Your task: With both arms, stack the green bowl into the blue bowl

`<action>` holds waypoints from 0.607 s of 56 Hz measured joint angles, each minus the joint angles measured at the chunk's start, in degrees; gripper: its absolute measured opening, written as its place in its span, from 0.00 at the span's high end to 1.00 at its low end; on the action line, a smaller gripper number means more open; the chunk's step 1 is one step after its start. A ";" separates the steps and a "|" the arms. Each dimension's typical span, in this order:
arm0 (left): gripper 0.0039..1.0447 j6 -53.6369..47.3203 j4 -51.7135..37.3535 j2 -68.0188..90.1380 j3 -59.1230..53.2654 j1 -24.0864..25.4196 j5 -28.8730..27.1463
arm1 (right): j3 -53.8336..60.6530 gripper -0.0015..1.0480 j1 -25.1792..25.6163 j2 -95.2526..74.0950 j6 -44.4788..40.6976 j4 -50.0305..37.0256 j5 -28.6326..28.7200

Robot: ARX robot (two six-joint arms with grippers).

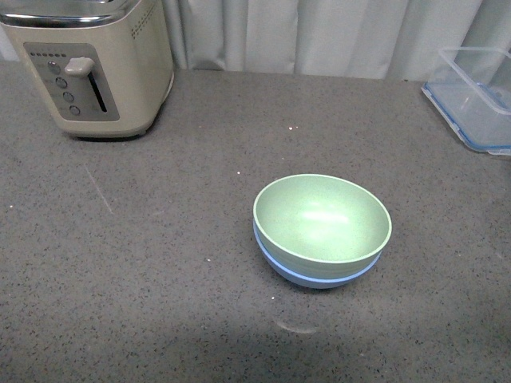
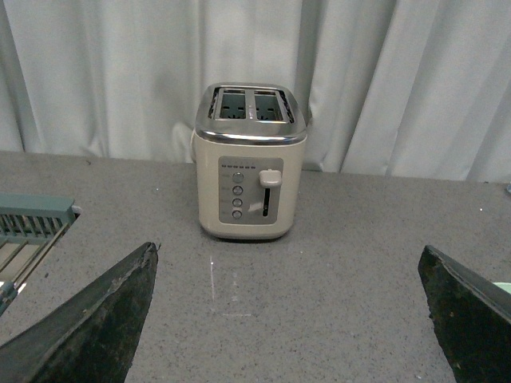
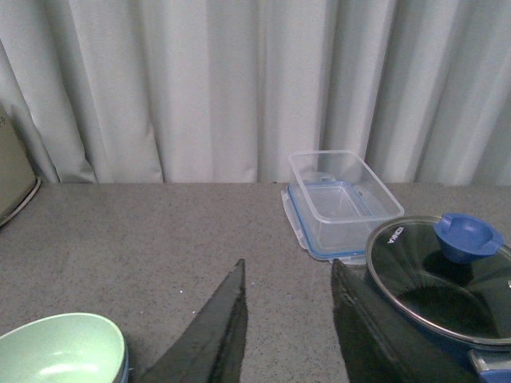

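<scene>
Green bowl (image 1: 322, 217): nested inside the blue bowl (image 1: 315, 276) (the blue rim shows below).
Toaster (image 1: 92, 64): at ten o'clock, well apart.
Left gripper (image 2: 287, 319): fingers spread wide.
Right gripper (image 3: 289, 319): fingers slightly apart, holding nothing.

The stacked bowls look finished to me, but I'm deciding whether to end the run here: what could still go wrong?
1. The green bowl seems to sit slightly askew in the blue bowl, so a nudge might rock it.
2. The right gripper, its fingers narrowly apart, is well above the bowls; only a careless move down could clip the rim.
3. The lidded pot and clear container lie near that arm's path.
</scene>
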State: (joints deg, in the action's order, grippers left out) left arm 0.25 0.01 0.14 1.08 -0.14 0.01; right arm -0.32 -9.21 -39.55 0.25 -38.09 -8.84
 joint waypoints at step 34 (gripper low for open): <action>0.06 -0.02 0.00 0.00 0.00 0.00 -0.02 | 0.02 0.99 9.09 20.20 -0.20 18.62 8.76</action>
State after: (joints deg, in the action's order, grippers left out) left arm 0.23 0.01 0.14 1.08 -0.14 -0.01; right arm -0.30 -0.12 -19.35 0.05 -19.46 -0.08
